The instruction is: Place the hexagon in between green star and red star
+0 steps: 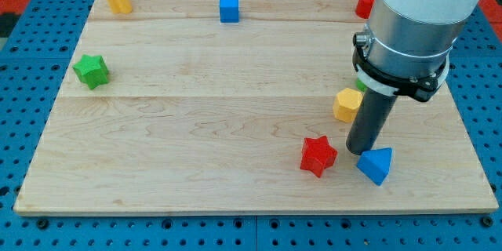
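A yellow hexagon (346,104) lies at the view's right, just left of the dark rod. My tip (361,151) rests on the board just below and right of the hexagon, between the red star (318,155) on its left and a blue triangle (376,164) on its lower right. The green star (91,70) sits far off at the view's left edge of the board. I cannot tell whether the rod touches the hexagon.
A yellow block (118,0) sits at the top left, a blue cube (229,8) at top centre, a red block (365,5) at top right, partly hidden by the arm. A green block (360,84) peeks from behind the rod. The wooden board (235,125) lies on blue pegboard.
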